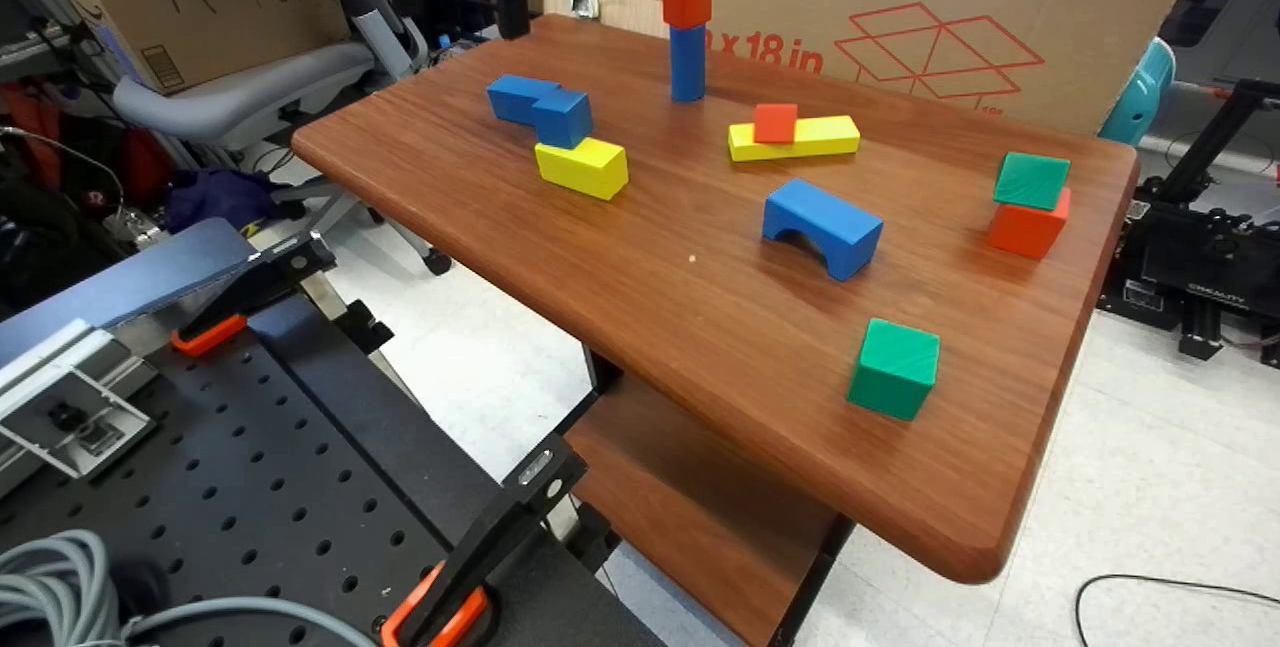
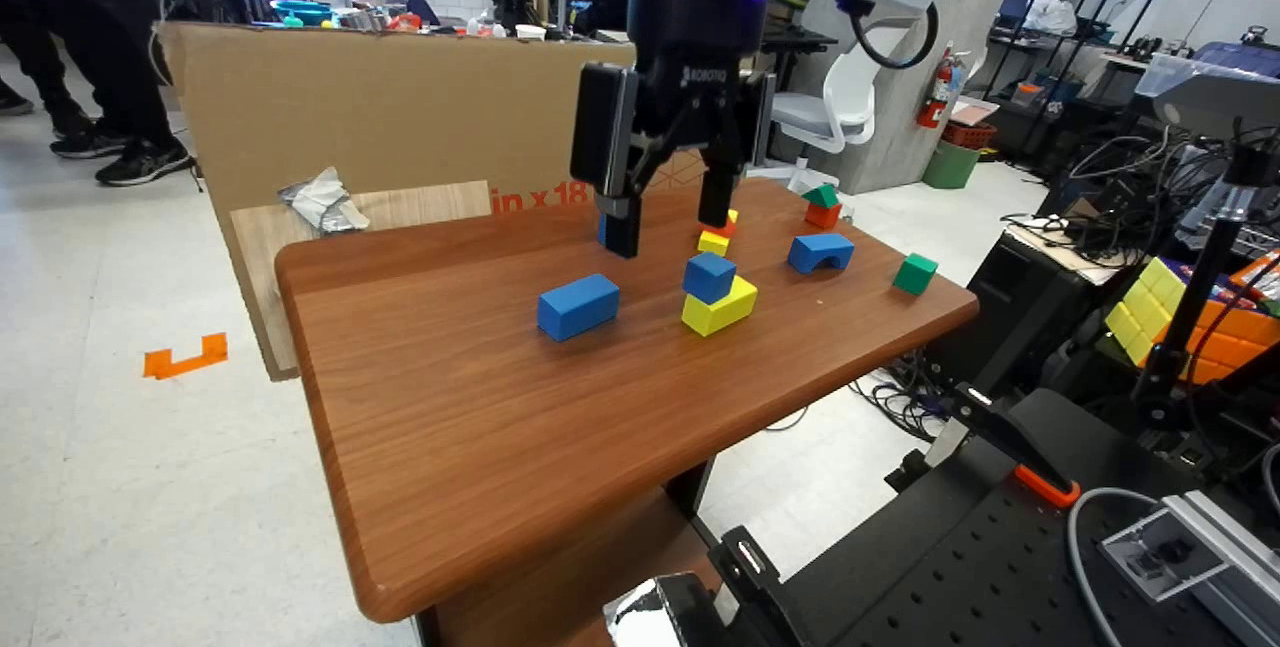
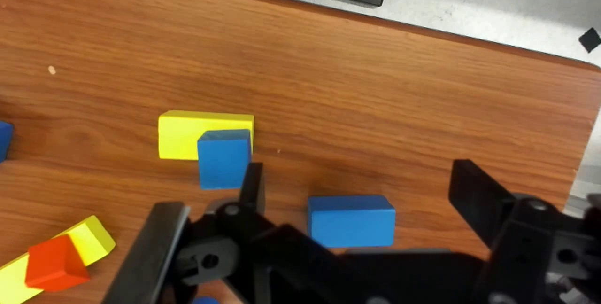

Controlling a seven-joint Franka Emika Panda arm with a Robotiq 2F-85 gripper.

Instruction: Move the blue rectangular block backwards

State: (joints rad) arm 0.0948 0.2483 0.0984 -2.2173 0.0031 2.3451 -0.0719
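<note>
The blue rectangular block lies flat on the table in both exterior views (image 1: 518, 99) (image 2: 578, 308) and in the wrist view (image 3: 352, 227). It is apart from the yellow block (image 2: 722, 312), which has a small blue cube (image 2: 709, 277) on top. My gripper (image 2: 668, 229) is open and empty, its fingers pointing down, above the table. In the wrist view the fingertips (image 3: 359, 172) stand wide apart, and the blue rectangular block shows between them, below. In an exterior view only the lower part of the gripper (image 1: 513, 15) shows at the top edge.
A blue pillar (image 1: 688, 65) carries a red cube (image 1: 687, 1). A long yellow block (image 1: 828, 136) bears an orange piece. A blue arch (image 1: 825, 225), a green cube (image 1: 895, 367) and a green-on-red stack (image 1: 1031, 180) stand farther along. A cardboard sheet (image 2: 400, 117) borders the table.
</note>
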